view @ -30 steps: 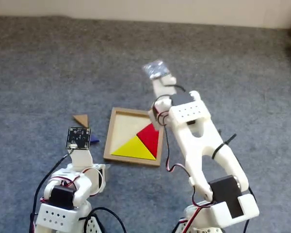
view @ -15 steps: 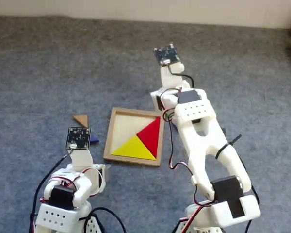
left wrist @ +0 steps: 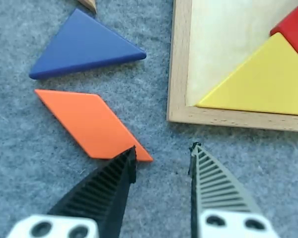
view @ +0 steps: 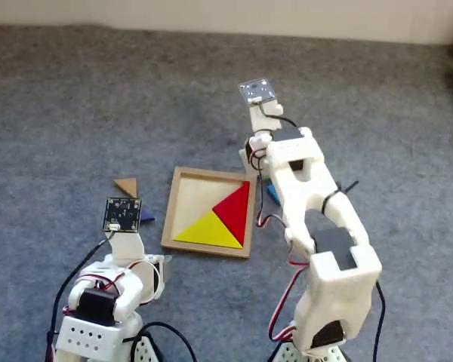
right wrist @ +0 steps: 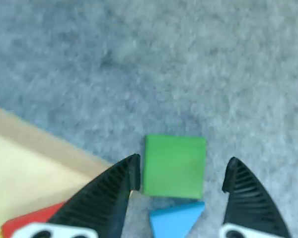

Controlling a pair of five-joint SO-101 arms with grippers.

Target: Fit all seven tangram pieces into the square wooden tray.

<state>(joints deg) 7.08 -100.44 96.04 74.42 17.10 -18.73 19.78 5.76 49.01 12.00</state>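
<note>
Hovering low over the grey felt counter (view: pixel 75 98), the right hand (right wrist: pixel 184 161) is holding its fingers spread either side of a green square (right wrist: pixel 171 173). The square is lying just outside the square wooden tray (view: pixel 170 219), with a light-blue triangle (right wrist: pixel 176 218) beside it. A red triangle (view: pixel 236 207) and a yellow triangle (view: pixel 208 230) are sitting edge to edge inside the tray. The left hand (left wrist: pixel 161 158) is also hanging spread, its dark fingertip at the corner of an orange parallelogram (left wrist: pixel 92 124). A dark-blue triangle (left wrist: pixel 84 44) and a tan triangle (view: pixel 126 185) are lying nearby.
</note>
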